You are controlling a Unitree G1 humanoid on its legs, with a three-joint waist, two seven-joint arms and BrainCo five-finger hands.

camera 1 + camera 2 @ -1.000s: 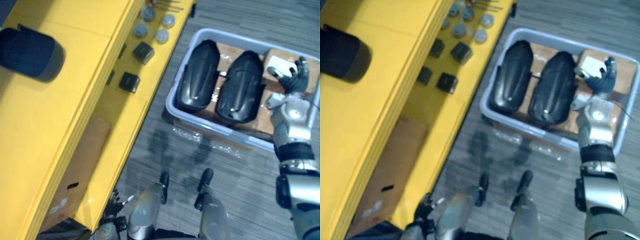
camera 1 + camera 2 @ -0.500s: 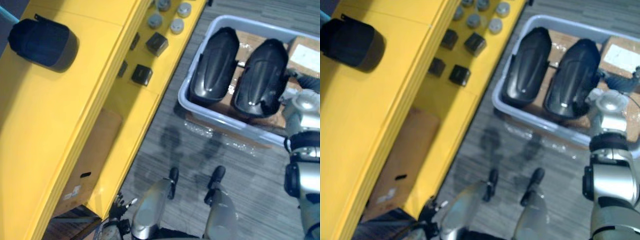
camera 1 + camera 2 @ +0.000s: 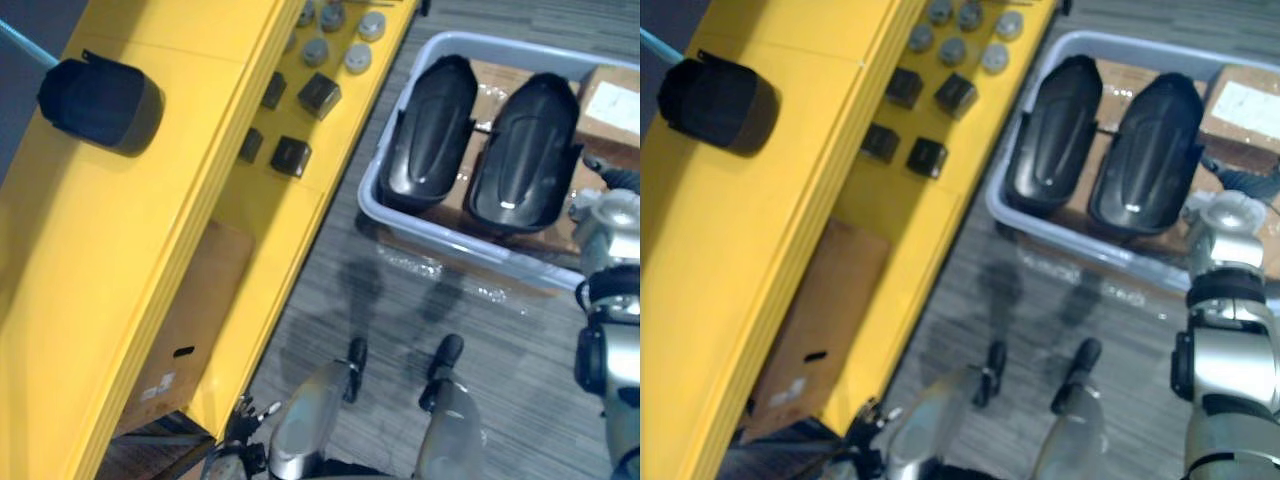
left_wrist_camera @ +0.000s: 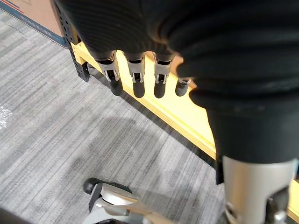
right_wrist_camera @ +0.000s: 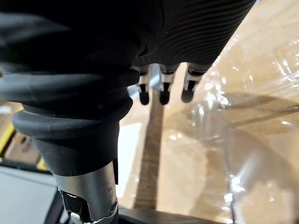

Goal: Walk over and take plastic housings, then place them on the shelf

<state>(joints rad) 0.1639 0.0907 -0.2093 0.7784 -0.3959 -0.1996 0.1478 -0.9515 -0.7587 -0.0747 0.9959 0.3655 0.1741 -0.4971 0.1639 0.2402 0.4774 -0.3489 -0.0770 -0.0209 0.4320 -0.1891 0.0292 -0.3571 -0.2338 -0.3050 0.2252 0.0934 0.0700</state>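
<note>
Inside the grey bin [image 3: 368, 185] — two housings [image 3: 430, 130] [image 3: 522, 145] abreast, long axes parallel, pointing away; right robot hand [image 5: 162, 85] slack-fingered.

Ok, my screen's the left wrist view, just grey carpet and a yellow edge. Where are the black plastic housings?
Observer: A pale grey plastic bin sits on the carpet, to the right of the yellow shelf. In it, a glossy black plastic housing and a second housing lie side by side.
Operator: Is the other hand holding one?
Observer: No. The right hand is open and empty, beside the second housing, over plastic-wrapped brown cardboard.
Operator: Anything up on the shelf?
Observer: One dark rounded shell sits on its top board.
</note>
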